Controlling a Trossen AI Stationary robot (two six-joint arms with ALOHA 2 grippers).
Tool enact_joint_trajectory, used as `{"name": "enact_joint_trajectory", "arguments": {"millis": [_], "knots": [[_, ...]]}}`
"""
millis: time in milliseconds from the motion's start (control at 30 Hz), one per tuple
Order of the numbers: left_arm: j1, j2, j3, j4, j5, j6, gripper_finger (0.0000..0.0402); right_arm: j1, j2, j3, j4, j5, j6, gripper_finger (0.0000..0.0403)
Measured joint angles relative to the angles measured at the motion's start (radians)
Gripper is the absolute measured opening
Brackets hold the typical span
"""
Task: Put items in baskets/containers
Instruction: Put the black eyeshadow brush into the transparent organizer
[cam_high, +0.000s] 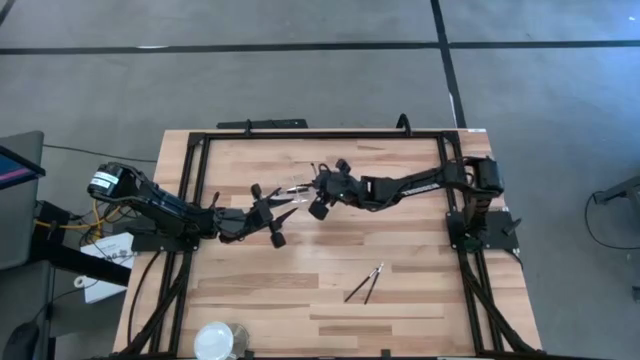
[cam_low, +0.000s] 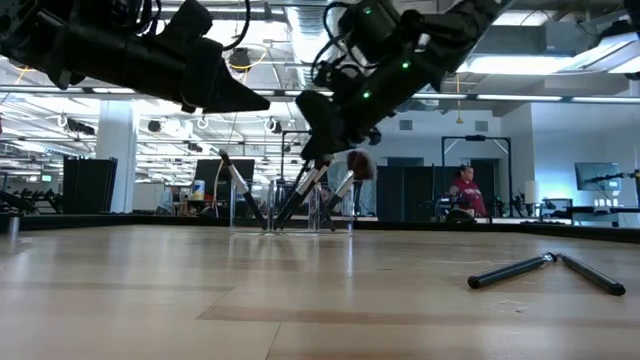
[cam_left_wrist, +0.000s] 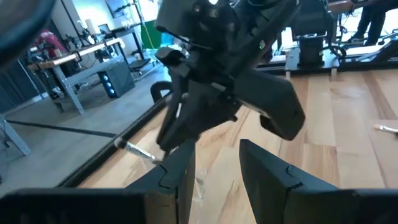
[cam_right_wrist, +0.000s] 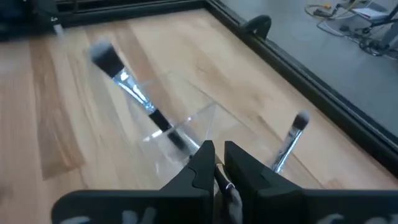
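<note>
While the pale wooden counter (cam_high: 400, 310) lies framed by a black rail, grey floor surrounds it and an open workshop shows beyond, where a person in red (cam_low: 465, 190) sits far off. Near the far middle of the counter stands the clear container (cam_low: 290, 205), with several makeup brushes (cam_low: 300, 192) leaning inside it, bristles up. Two more brushes (cam_high: 365, 283) lie crossed on the counter toward the near right, well apart from both arms. A round white and clear object (cam_high: 215, 341) sits at the near edge, left of centre.

Reaching in from the right side, the right gripper (cam_right_wrist: 216, 163) hangs over the container, its fingers pinched narrow on a thin brush handle (cam_right_wrist: 225, 183). From the left, the left gripper (cam_left_wrist: 214, 168) stretches low toward the same spot, fingers partly spread and holding nothing, just beside the right arm's wrist.

Bare wood lies open across the whole near half, apart from the two brushes and the round object.
</note>
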Motion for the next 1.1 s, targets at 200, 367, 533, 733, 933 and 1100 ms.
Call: {"name": "enact_joint_trajectory", "arguments": {"millis": [200,367,533,733,933,1100], "knots": [[0.000,0.000,-0.044,0.002,0.003,-0.049,0.0122,-0.004,0.076,0.058,-0.005,0.001,0.001,0.0042],[0.000,0.000,-0.060,0.001,0.003,-0.071,0.0122,-0.003,0.117,0.094,-0.007,-0.001,-0.007,0.0067],[0.000,0.000,-0.061,0.002,0.009,-0.115,0.0122,0.008,0.090,0.112,-0.067,0.001,-0.008,0.0086],[0.000,0.000,-0.062,0.003,0.214,-0.244,0.0122,0.069,-0.014,0.157,-0.188,0.000,-0.031,0.0092],[-0.013,0.049,-0.057,0.070,0.344,-0.364,0.0121,0.160,-0.184,0.163,-0.366,-0.001,-0.110,0.0093],[-0.032,0.175,0.000,0.159,0.351,-0.365,0.0109,0.261,-0.308,0.165,-0.658,-0.087,-0.036,0.0093]]}}
